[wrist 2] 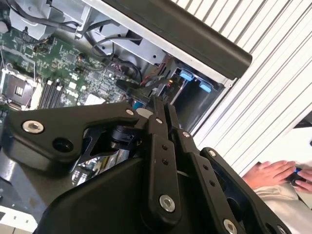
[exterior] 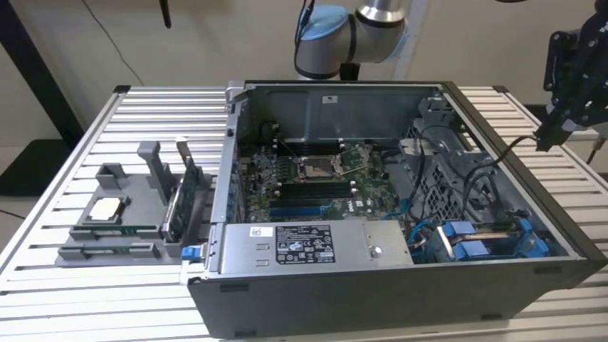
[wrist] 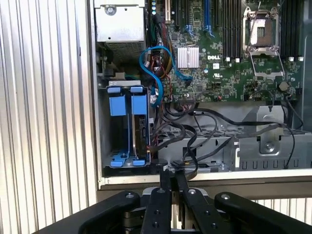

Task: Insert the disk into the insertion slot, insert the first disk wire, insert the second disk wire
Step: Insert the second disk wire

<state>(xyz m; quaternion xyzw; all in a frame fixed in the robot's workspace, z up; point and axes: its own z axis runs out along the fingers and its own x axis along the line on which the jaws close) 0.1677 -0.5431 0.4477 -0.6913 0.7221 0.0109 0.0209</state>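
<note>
— Blue plastic is what we notice first: two carrier frames sit side by side in the insertion slot (wrist: 127,129), left of centre in the first wrist view. In the exterior view that drive cage (exterior: 489,239) lies at the lower right of the open computer case (exterior: 380,299).

— We agree. The disk (wrist: 139,126) appears to be the carrier nearer the motherboard (wrist: 219,48), already seated in the bay; the other carrier (wrist: 118,127) stands just beside it.

— And the gripper (wrist: 168,178)?

— We see it at the bottom centre of the first wrist view, its jaws nearly closed with a black cable between them, just over the case's edge near the cage. In the exterior view it hangs at the right edge, outside the case wall.

— Black cables (wrist: 195,131) run between cage and motherboard, and a blue cable (wrist: 151,68) loops above the carriers.

— The case rests on a ribbed metal desk (exterior: 85,299). A person's hands (wrist 2: 278,175) show at the lower right of the second wrist view.
</note>
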